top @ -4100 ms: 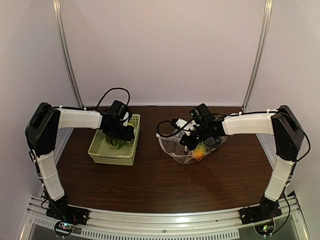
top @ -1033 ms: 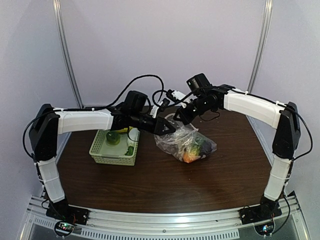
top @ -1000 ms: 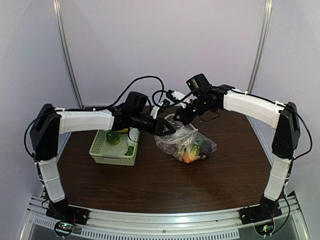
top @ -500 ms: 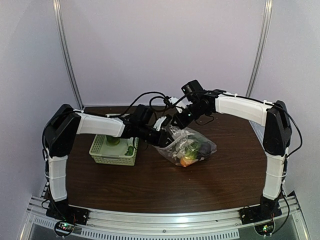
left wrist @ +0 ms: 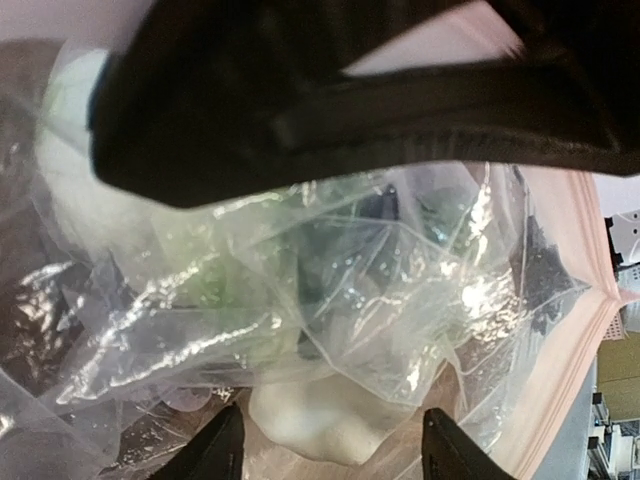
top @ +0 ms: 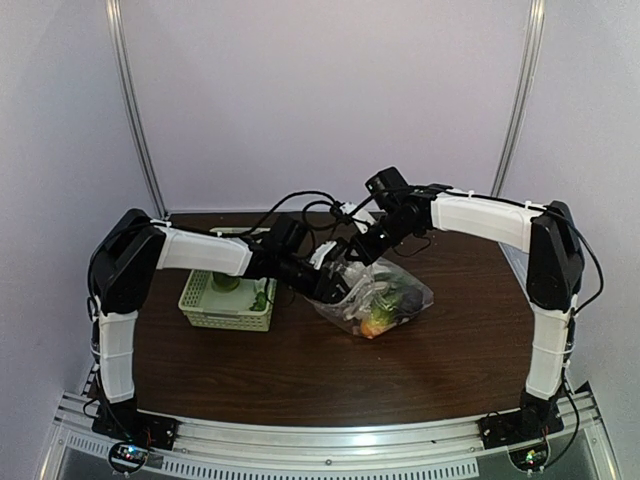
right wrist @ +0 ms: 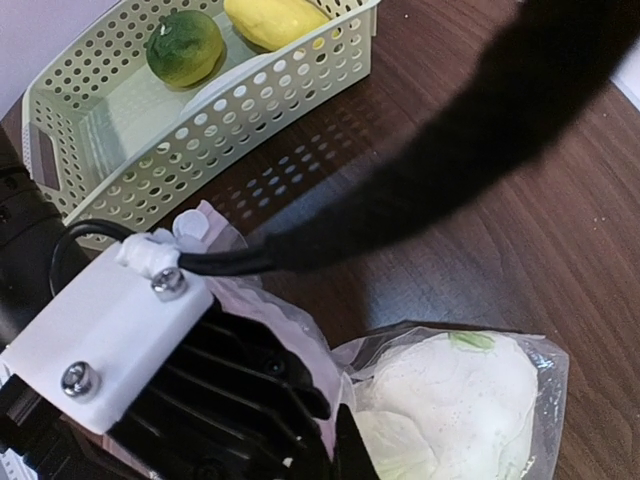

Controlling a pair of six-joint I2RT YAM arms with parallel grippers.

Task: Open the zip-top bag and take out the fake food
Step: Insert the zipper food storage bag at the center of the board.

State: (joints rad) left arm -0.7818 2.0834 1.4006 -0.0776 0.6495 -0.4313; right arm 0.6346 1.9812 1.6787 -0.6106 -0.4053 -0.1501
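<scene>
Centrally, right claw [top: 355, 252] pinches bag [top: 398, 300] at its twelve-o'clock rim; left claw [left wrist: 332, 452], spread wide, meets its nine-o'clock side; basket [top: 215, 318] beyond.

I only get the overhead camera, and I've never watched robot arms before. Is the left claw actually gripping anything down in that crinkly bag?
Observer: No. Its wrist camera shows the left gripper with jaws apart, nothing pinched, and a whitish lumpy piece just ahead between them.
Operator: And the claw on the other arm?
Observer: The right wrist camera shows the right gripper closed on the pale edge of the zip-top bag.
Operator: What's in the green basket? I only see blobs.
Observer: In the right wrist view, a round green fruit and a yellow piece lie side by side at one end of the basket.
</scene>
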